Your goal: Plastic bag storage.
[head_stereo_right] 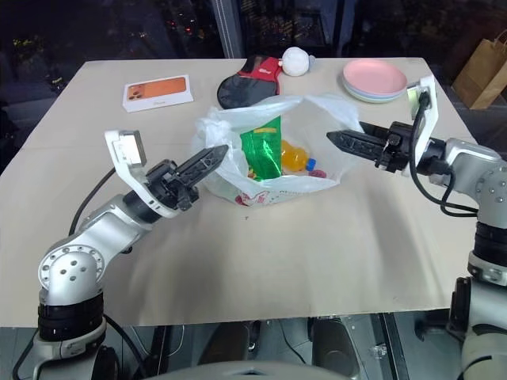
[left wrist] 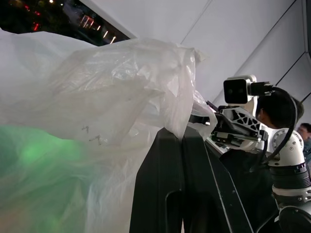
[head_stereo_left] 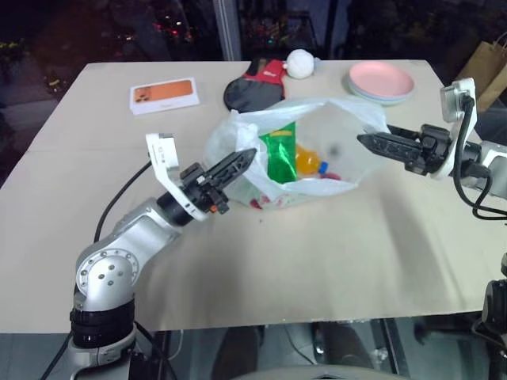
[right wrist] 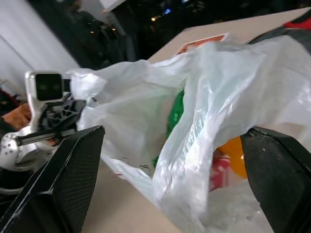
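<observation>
- Slippage is the main risk: the plastic bag is thin and crinkly, and only the left gripper has it, fingers closed tight on the film at the bag's left edge.
- Contents, a green packet and an orange bottle, could tip out if that edge gets pulled harder.
- Right gripper stands with fingers spread wide at the bag's right edge, rim between them but not pinched; closing now may catch too little film.
- Bag sits mid-table, just in front of the pink plates.
</observation>
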Controlling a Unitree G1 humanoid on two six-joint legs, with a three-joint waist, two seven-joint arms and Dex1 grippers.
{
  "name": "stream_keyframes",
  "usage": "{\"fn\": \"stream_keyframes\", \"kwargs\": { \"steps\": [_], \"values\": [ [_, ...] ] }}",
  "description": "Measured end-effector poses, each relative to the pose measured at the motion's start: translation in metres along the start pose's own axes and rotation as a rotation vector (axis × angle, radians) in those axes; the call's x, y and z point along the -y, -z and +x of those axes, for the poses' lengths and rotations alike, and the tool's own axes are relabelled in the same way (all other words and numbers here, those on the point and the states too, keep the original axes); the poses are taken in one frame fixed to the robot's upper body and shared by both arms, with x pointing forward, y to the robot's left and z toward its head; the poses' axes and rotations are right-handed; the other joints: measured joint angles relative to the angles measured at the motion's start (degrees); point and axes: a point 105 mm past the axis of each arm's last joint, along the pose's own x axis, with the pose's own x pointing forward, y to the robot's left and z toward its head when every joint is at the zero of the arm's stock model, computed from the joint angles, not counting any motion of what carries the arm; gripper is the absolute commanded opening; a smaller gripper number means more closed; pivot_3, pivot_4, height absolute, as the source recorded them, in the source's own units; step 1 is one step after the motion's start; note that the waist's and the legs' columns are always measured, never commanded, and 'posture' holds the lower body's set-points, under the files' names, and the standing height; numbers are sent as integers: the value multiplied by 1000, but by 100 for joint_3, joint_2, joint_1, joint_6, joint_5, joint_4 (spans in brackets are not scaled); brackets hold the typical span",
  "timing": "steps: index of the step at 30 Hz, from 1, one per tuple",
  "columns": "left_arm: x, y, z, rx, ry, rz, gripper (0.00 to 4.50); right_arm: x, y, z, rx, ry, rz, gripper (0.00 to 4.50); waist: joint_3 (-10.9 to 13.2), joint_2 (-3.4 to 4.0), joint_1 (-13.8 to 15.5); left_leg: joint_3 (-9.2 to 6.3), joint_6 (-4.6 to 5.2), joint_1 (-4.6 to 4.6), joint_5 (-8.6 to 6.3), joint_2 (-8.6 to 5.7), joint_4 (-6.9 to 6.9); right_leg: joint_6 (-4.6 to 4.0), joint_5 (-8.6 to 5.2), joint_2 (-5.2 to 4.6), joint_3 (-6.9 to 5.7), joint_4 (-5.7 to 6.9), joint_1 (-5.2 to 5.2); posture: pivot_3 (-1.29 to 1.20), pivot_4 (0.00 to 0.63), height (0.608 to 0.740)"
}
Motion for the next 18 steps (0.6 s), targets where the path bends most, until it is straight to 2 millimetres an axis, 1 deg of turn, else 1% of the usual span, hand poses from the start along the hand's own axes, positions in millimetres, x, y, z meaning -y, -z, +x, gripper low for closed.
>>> {"fn": "stream_keyframes", "kwargs": {
  "steps": [1,2,3,4,5,6,7,8,12,15,16,18],
  "values": [
    [0,0,0,0,0,1,0,-2,-1,1,4,-13,-1,3282,0,0,0,0,0,0,0,0,0,0,0,0,0,0,0,0,150,740],
    [0,0,0,0,0,2,0,-6,-3,4,20,-38,3,2829,0,0,-2,0,0,1,0,0,0,0,0,0,0,1,0,0,150,740],
    [0,-1,1,0,0,7,0,-10,-6,6,36,-59,7,2248,0,0,-3,0,0,1,0,0,0,0,0,0,0,2,0,0,150,740],
    [0,-2,2,1,3,11,0,-12,-9,8,48,-71,7,1860,0,0,-2,0,0,1,0,0,0,0,0,0,0,2,0,0,150,740],
    [1,-3,3,4,6,12,0,-14,-12,8,64,-80,5,1283,0,0,-2,-1,0,1,0,0,0,0,0,0,-1,2,0,0,150,740],
    [0,-4,3,8,7,12,0,-15,-17,6,81,-78,0,901,0,0,3,-1,0,1,0,0,0,0,0,0,-1,2,0,0,150,740],
    [-1,-5,5,13,8,11,0,-16,-21,5,101,-77,-2,371,0,0,12,-2,0,-1,0,0,0,0,0,0,-3,1,0,0,150,740],
    [-2,-7,6,17,7,9,0,-16,-24,5,113,-77,1,84,0,0,15,-3,0,-1,0,0,1,0,0,0,-4,1,1,0,150,740],
    [-5,-17,15,39,19,0,0,-10,-34,5,185,-67,49,84,0,0,8,-1,0,-1,0,-1,1,0,0,0,-3,3,0,0,150,740],
    [-4,-38,34,94,61,-6,0,-2,-58,8,286,-35,58,84,1,-1,10,-6,0,-3,1,-1,8,0,1,1,-7,7,-1,0,150,740],
    [-2,-51,44,127,83,-4,0,1,-72,8,338,-19,57,84,4,-2,15,-8,0,-7,1,-2,13,1,1,0,-10,9,-1,0,150,740],
    [8,-85,64,214,140,24,0,2,-99,9,425,2,34,84,7,-4,20,-12,0,-13,1,-3,19,1,1,0,-15,4,0,0,150,740]
  ]
}}
